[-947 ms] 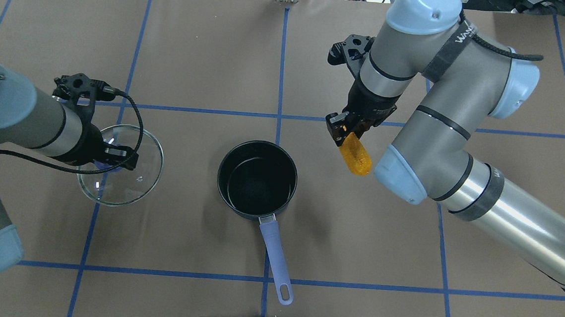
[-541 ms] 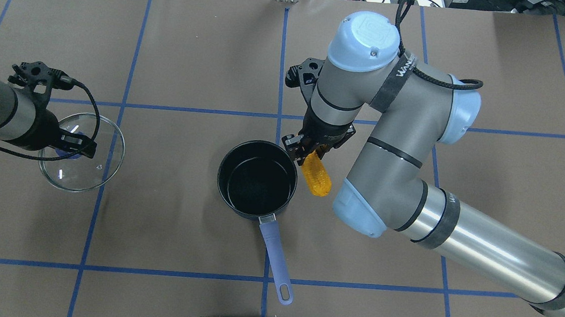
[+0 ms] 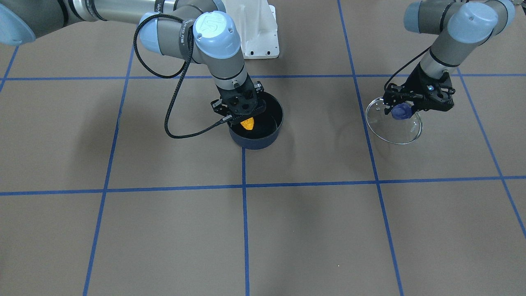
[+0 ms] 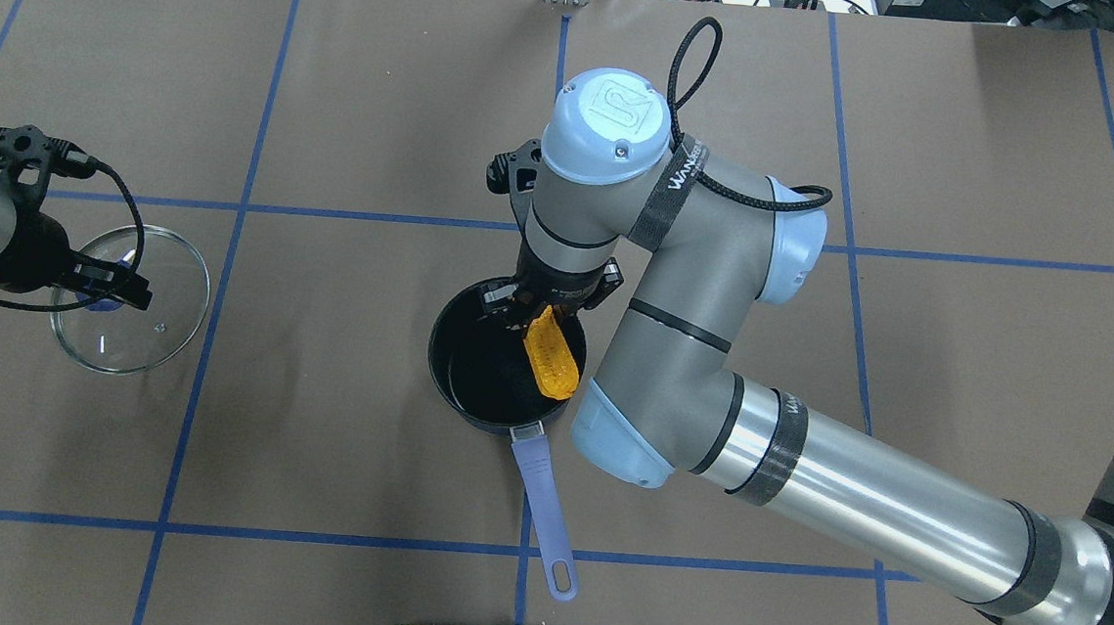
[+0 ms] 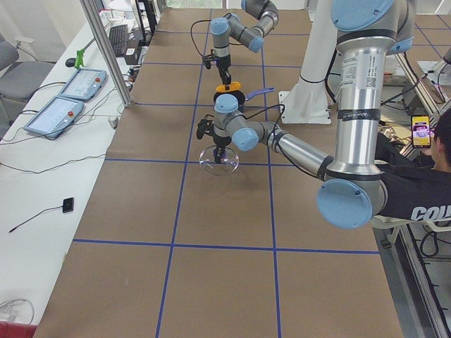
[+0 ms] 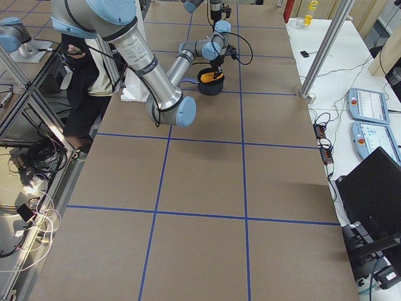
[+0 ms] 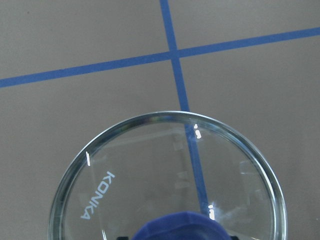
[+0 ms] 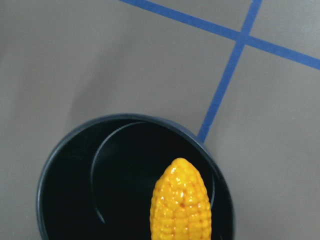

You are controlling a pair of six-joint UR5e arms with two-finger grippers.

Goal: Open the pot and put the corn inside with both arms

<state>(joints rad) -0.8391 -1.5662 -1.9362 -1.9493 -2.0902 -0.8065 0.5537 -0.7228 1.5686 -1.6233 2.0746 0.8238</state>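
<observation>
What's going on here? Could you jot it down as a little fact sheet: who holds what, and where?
Right gripper: shut on the corn, over the pot
Corn: orange-yellow cob, roughly level over the pot's opening
Pot: dark, open, nothing lying inside, purple handle toward the robot
Left gripper: shut on the glass lid's blue knob
Glass lid: held well aside from the pot
Table: brown, blue tape grid

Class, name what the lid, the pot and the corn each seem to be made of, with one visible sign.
Lid: clear glass, glossy; the tape lines show through it and its rim glints.
Pot: probably coated metal, dark and semi-matte, with soft reflections.
Corn: likely moulded plastic, shiny orange-yellow with highlights on even kernels.
</observation>
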